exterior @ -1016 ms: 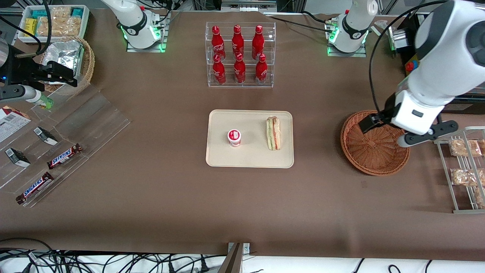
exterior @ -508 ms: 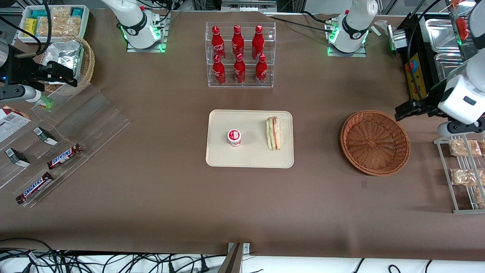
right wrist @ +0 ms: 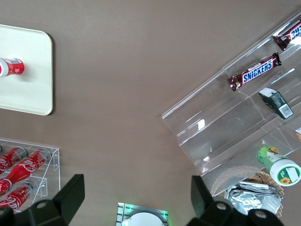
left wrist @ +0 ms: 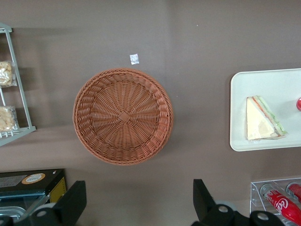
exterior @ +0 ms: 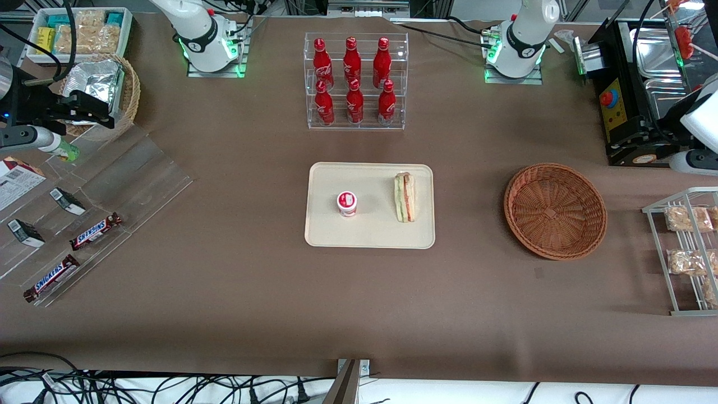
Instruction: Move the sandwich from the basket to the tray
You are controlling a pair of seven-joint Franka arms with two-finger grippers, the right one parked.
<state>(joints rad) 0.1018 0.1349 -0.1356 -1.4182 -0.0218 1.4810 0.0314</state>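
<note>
Resting on the tray, the sandwich lies near the tray edge that faces the basket, with a small red-capped cup beside it on the same tray. Basket holds nothing, well apart from the tray toward the working arm's end of the table. Gripper hangs high above the basket, a little farther from the front camera than it, fingers spread wide, nothing between them. Judged step: placement looks done, arm is in a parked, raised pose. Next move likely calls for nothing more than holding clear; no regrasp needed unless the sandwich must sit more centrally on the tray.
</note>
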